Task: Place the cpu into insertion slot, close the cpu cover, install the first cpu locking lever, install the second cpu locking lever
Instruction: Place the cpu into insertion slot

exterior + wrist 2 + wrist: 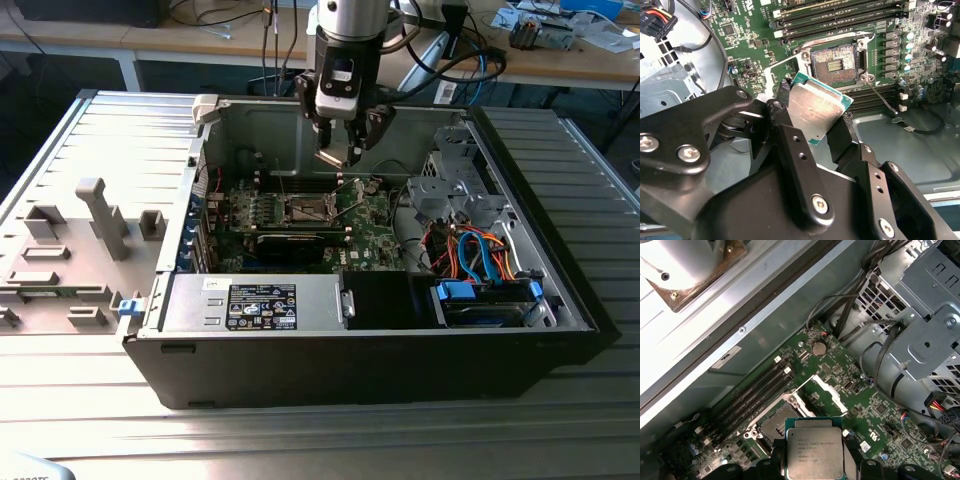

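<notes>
An open computer case (pixel 300 360) lies on its side on a ribbed metal bench (pixel 320 440), its open face up, as the robot arm reaches down into it. The jaws are clenched on the cpu (pixel 332 157), gripping it by two opposite edges between black fingers (pixel 795 150). In both wrist views the chip's silver face (pixel 815 105) (pixel 815 452) shows in large part, with its green rim clear at the free corners.

The cpu hangs in the air above the green board (pixel 372 228), apart from it and close to the insertion slot (pixel 308 208). The slot is bare, its dark square of contacts exposed (pixel 834 60) (pixel 774 426). The cpu cover (pixel 822 392) is swung open and stands up from one edge of the slot, and a thin wire lever (pixel 882 97) juts free beside it.

Long memory slots (pixel 840 15) run along one side of the slot. In the exterior view the silver-grey power-supply box (pixel 260 303) lines the near wall, and a drive cage (pixel 450 190) with orange and blue cables (pixel 470 250) crowds the exterior view's right.
</notes>
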